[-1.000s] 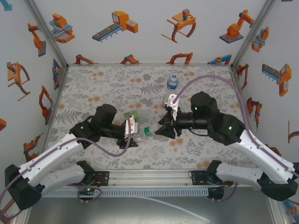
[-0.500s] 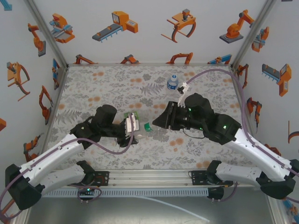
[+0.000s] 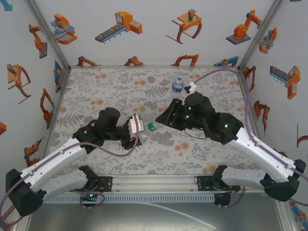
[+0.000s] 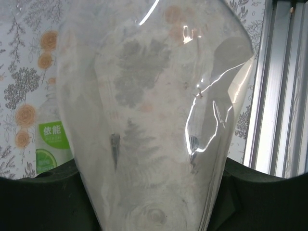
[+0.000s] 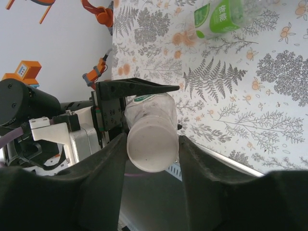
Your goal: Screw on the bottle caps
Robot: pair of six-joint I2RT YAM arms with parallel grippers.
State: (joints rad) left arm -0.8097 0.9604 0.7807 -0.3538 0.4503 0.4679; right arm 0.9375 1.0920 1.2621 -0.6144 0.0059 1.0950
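My left gripper (image 3: 138, 130) (image 4: 154, 144) is shut on a clear bottle (image 4: 154, 96) and holds it tilted, neck up toward the right arm. The neck end shows green (image 3: 150, 127) from above. A whitish bottle cap (image 5: 151, 144) sits on that neck. My right gripper (image 3: 162, 120) (image 5: 152, 139) stands slightly open round the cap, with a hairline gap at one finger. A bottle with a green-and-white label (image 5: 219, 17) (image 4: 50, 144) lies on the table beside the left gripper. A blue-labelled bottle (image 3: 178, 85) stands upright at the back.
The floral table mat (image 3: 110, 91) is bounded by printed walls on three sides. A metal rail (image 3: 154, 183) (image 4: 279, 86) runs along the near edge by the arm bases. The right arm's purple cable (image 3: 226, 77) arches over the back right.
The right gripper has rolled its wrist, shifted back and up the table, and loosened round the cap. The left gripper still holds the bottle in nearly the same place.
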